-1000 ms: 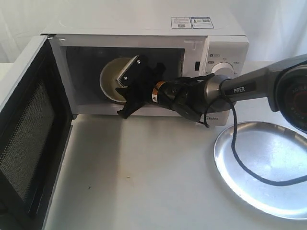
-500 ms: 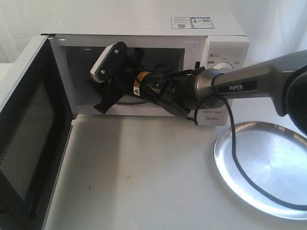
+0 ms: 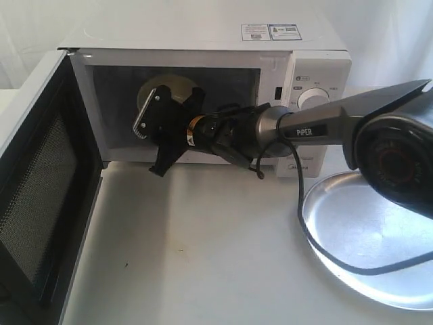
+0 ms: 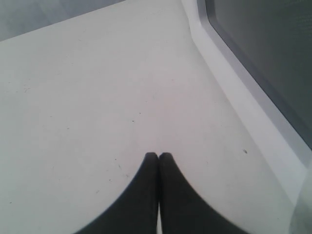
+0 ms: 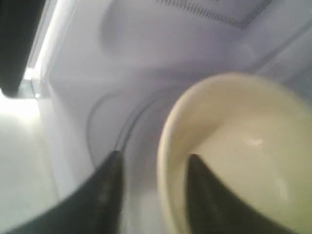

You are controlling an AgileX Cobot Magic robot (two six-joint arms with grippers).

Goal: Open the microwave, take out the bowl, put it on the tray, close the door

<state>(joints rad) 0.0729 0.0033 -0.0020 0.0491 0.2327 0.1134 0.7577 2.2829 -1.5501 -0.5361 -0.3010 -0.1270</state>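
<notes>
The white microwave (image 3: 203, 40) stands with its door (image 3: 34, 196) swung wide open to the left. The cream-white bowl (image 3: 170, 91) (image 5: 243, 146) sits inside the cavity. My right gripper (image 3: 147, 149) (image 5: 156, 157) reaches into the cavity and is open. It straddles the bowl's rim, one finger (image 5: 204, 195) inside the bowl and the other (image 5: 105, 195) outside it. My left gripper (image 4: 158, 155) is shut on nothing and hovers over the white table beside the door's outer face (image 4: 263, 58). The silver tray (image 3: 379, 237) lies empty at the right.
The open door's black mesh inner face (image 3: 30, 203) takes up the left front of the table. A black cable (image 3: 318, 250) from the right arm hangs over the tray's left rim. The white tabletop (image 3: 203, 257) stretches in front of the microwave.
My right gripper swung up and left inside the cavity, then came down. It now straddles the bowl's rim. The bowl shows higher in the cavity than a second ago.
</notes>
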